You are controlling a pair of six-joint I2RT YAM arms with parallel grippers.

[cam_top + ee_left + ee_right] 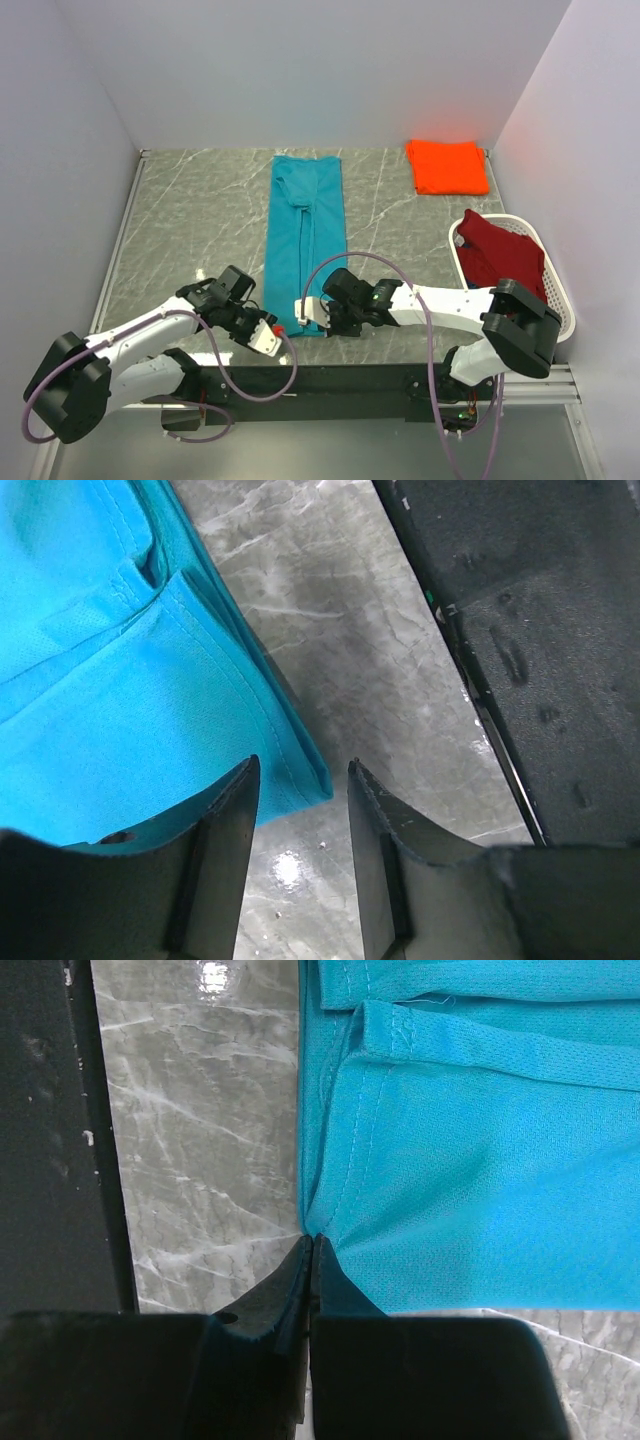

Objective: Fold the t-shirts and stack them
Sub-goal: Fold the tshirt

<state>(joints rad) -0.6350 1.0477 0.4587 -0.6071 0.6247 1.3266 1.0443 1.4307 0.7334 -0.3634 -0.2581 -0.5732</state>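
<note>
A teal t-shirt (305, 225) lies folded into a long strip down the middle of the table. In the right wrist view my right gripper (313, 1239) is shut on the teal t-shirt's (470, 1160) near corner, and the cloth puckers toward the tips. From above, the right gripper (306, 308) sits at that near hem. My left gripper (270, 335) is at the strip's other near corner. Its jaws stand open in the left wrist view (303, 772), with the corner of the teal cloth (130, 710) lying between the tips. An orange t-shirt (447, 167) lies folded at the back right.
A white laundry basket (562, 300) stands at the right edge with a dark red t-shirt (503, 255) in it. A black rail (330, 375) runs along the table's near edge, just on the near side of both grippers. White walls close in the table's left, back and right.
</note>
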